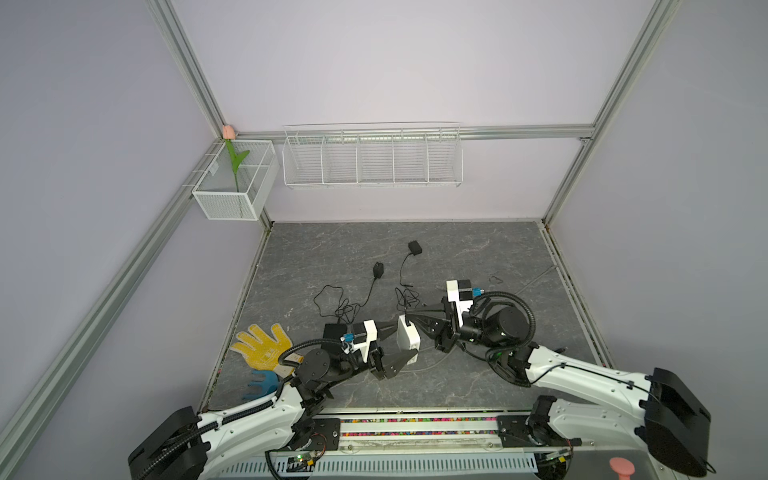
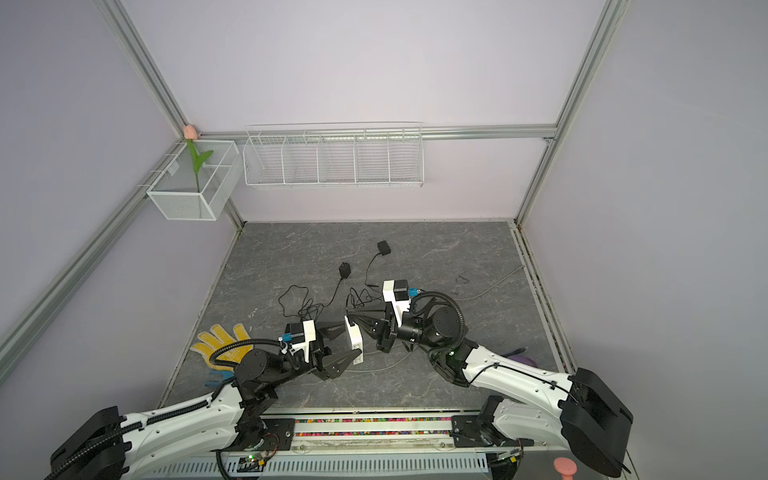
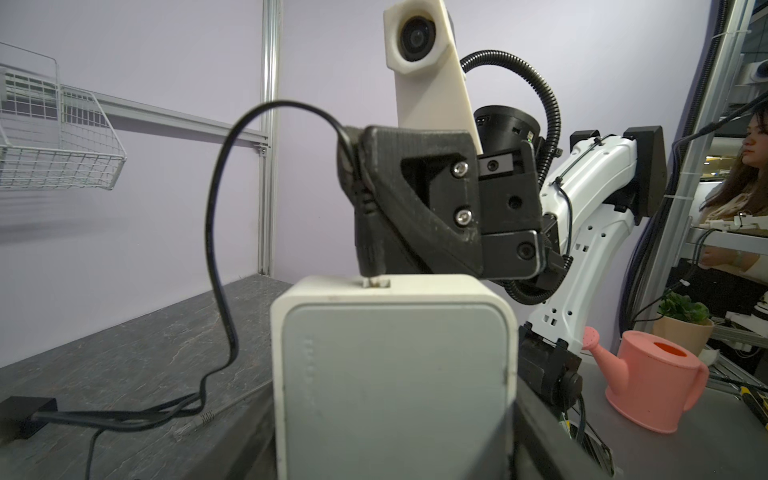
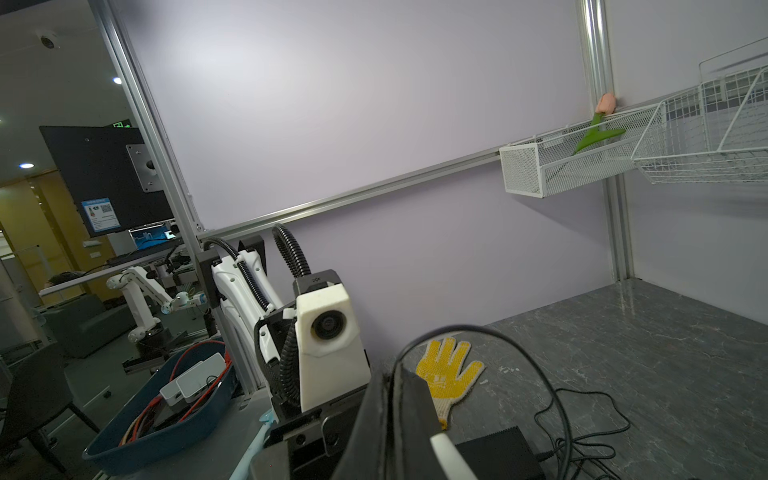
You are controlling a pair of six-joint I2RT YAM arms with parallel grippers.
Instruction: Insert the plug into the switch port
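so left gripper point(image 1: 401, 341) clamps the switch point(image 1: 410, 337) steady while right gripper point(image 1: 415, 320), pinching the plug point(image 3: 365, 232), noses it at the switch's port point(image 3: 376, 284)

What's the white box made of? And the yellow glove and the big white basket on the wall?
White box: looks like hard plastic, smooth and matte, with rounded moulded corners.
Yellow glove: probably knitted fabric with grip dots; the cuff looks ribbed.
Basket: likely metal wire painted white, thin bars you can see through.
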